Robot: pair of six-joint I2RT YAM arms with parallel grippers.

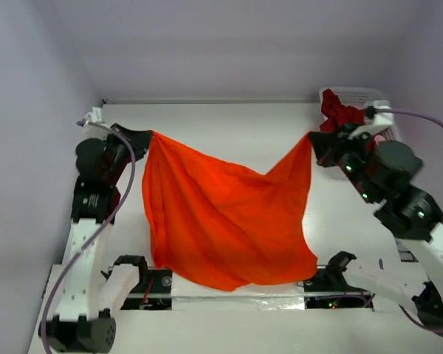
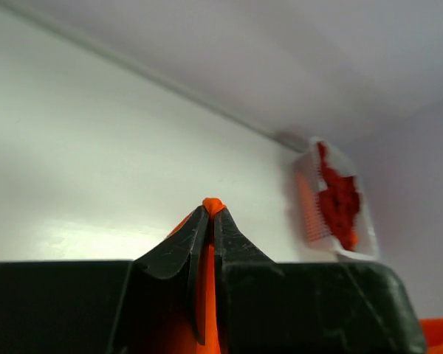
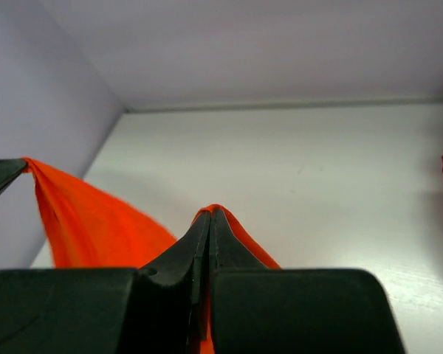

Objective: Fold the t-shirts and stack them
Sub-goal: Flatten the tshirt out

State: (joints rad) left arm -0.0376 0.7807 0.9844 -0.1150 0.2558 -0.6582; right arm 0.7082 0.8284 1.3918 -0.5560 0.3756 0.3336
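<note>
Left gripper (image 1: 149, 135) and right gripper (image 1: 310, 138) are each pinched fully closed on an upper corner of the orange t-shirt (image 1: 221, 221). The shirt hangs spread between them over the table (image 1: 229, 125). Dark red t-shirts (image 1: 338, 113) lie in the white basket (image 1: 358, 94) at the far right.

Top view: bright, flat, diffuse light. White table (image 1: 229, 133) near washed out, only faint shadows. orange t-shirt (image 1: 221, 214) heavily saturated, folds still readable. right arm (image 1: 395, 184) slightly smeared.
Left wrist: glare band on table, basket (image 2: 308, 210) blurred, left gripper fingers (image 2: 179, 254) dark and soft.
Right wrist: right gripper fingers (image 3: 173, 254) equally dark, background sharper.
</note>
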